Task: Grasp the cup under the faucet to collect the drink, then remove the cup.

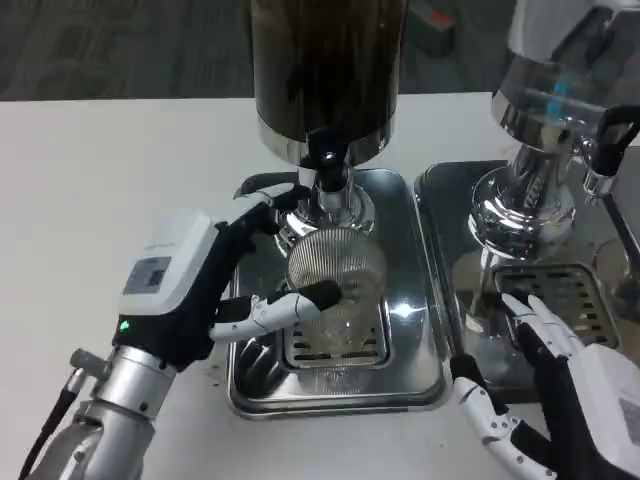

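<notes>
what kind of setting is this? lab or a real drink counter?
Likely a staged drink station in an office or lab: two dispensers, dark and clear, on steel drip trays on a white table, carpet behind. Left hand is open around a cup under the faucet.

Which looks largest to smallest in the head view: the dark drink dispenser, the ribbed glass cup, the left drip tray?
1. Left drip tray
2. Dark drink dispenser, though it runs past the picture's top
3. Ribbed glass cup

bright overhead light, glare on steel tray (420, 330)
</notes>
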